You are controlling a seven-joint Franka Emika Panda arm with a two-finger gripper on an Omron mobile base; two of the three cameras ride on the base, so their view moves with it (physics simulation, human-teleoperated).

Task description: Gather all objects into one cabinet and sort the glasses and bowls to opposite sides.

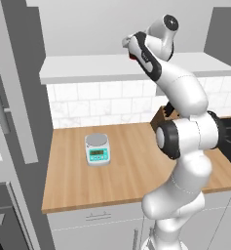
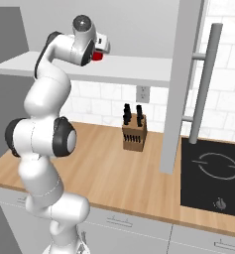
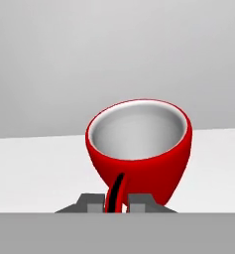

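I have the gripper (image 3: 116,204) closed down on the thin handle of the red mug (image 3: 139,149); in the hand view the two dark fingers sit tight either side of that handle, and the mug's body lies straight ahead of them, mouth tipped toward the camera. The mug stands on the white shelf (image 2: 129,69), high above the bench (image 1: 117,161), and I cannot tell from here whether its base is touching the shelf or just clear of it.

What the next move turns on, as I judge it: the handle points back at the gripper and the cup lies beyond it, so the mug must come away along that same line, toward me, before I swing it to the cabinet.

The right base view shows what the hand view cannot: a sliver of red at the wrist, and a tall grey door (image 2: 181,84) with its bar handle (image 2: 204,84) off to the right. The left base view shows a kitchen scale (image 1: 97,149) on the bench.
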